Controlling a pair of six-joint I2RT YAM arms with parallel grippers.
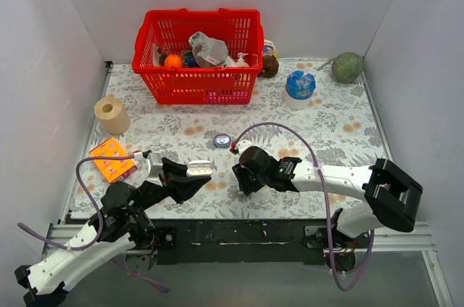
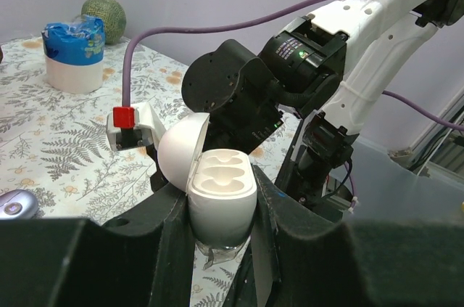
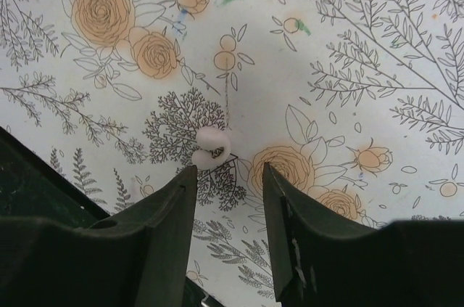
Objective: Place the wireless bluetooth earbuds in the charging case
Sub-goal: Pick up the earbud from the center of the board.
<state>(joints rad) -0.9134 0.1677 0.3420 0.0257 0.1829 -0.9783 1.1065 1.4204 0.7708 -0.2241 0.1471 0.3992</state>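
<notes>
Gripping open white charging case (image 2: 221, 194), wells (image 2: 217, 165) empty, with left fingers (image 2: 286, 209); hovering parted right fingers (image 3: 163, 205) over white earbud (image 3: 210, 149) on floral counter (image 3: 377, 53), toward front edge.

The left arm (image 1: 67, 258) and right arm (image 1: 341, 175) pair white shells with black joints; purple cables (image 2: 128, 78) run along both, the right one ending at a red plug (image 2: 125, 116); the right gripper (image 3: 228, 170) has black wedge-shaped fingers (image 3: 163, 213)
</notes>
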